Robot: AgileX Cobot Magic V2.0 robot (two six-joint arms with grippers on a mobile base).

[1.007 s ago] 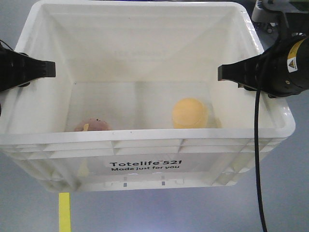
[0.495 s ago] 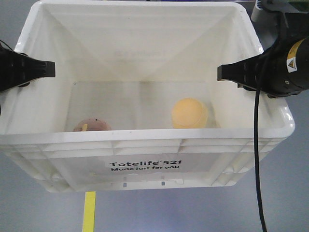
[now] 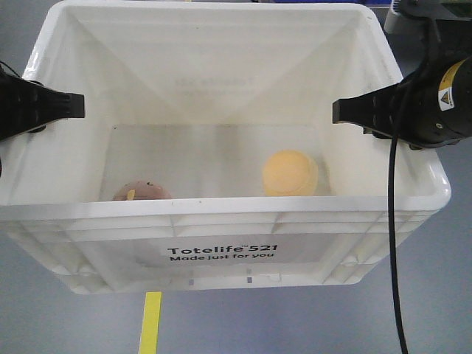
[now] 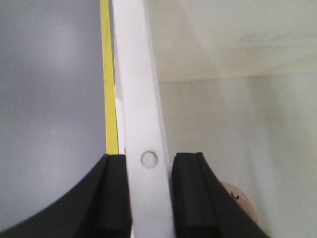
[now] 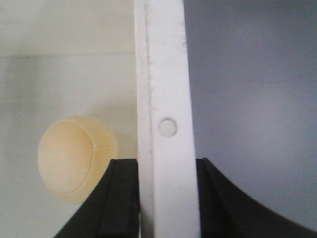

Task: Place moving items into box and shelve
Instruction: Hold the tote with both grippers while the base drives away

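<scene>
The two moving items were found lying on the bottom of the box (image 3: 221,209). The yellow-orange one (image 3: 290,173) sat toward the right wall and the pinkish-brown one (image 3: 141,192) against the near wall at the left, well apart from each other. Packing was therefore judged done, with only shelving left.

The box was gripped by its two side rims, probably so that it could be carried level with the load kept low inside. The left gripper (image 4: 148,193) was clenched on the left rim, one finger inside the wall and one outside. The right gripper (image 5: 168,198) was clamped likewise on the right rim.

A grey floor (image 3: 428,310) and a yellow tape strip (image 3: 150,322) were seen below the box, which suggested it was held off the ground. A black cable (image 3: 391,243) hung down beside the right rim.
</scene>
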